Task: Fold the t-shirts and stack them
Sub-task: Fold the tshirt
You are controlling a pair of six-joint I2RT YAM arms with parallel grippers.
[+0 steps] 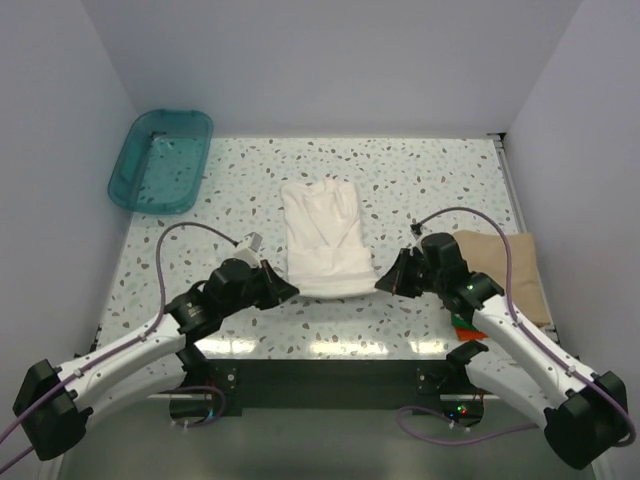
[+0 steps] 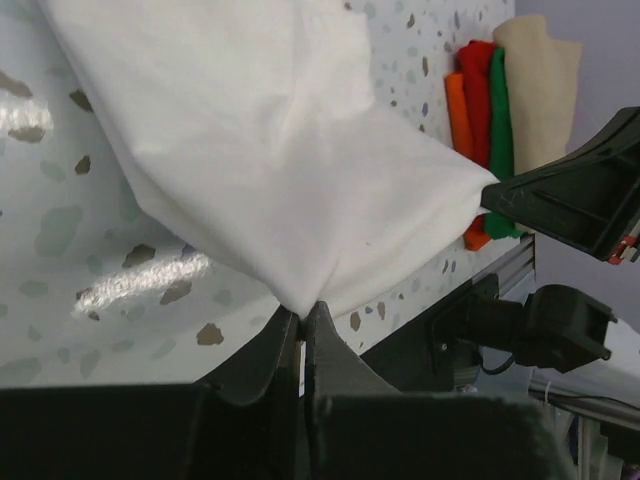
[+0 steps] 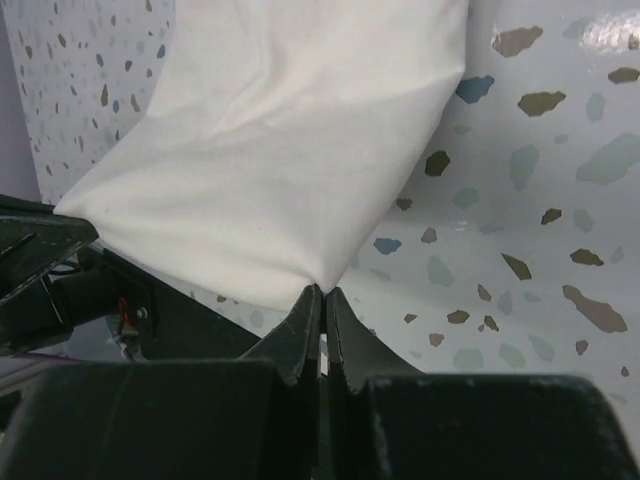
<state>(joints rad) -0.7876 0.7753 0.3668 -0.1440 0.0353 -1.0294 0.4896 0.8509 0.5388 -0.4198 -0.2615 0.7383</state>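
Near-left, left hand [image 1: 287,290] pinched shut on near-left corner of off-white t-shirt [image 1: 325,235]. Shirt lies at middle of bench [image 1: 420,180], narrowed lengthwise. Right hand [image 1: 384,283] clamped on near-right corner. Step, likely: fold hem toward collar. Next move needs both corners lifted together, carried far, kept level. Tan t-shirt [image 1: 515,275] at right edge.

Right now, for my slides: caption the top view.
Left fingers and right fingers pinch near corners of the off-white t-shirt.
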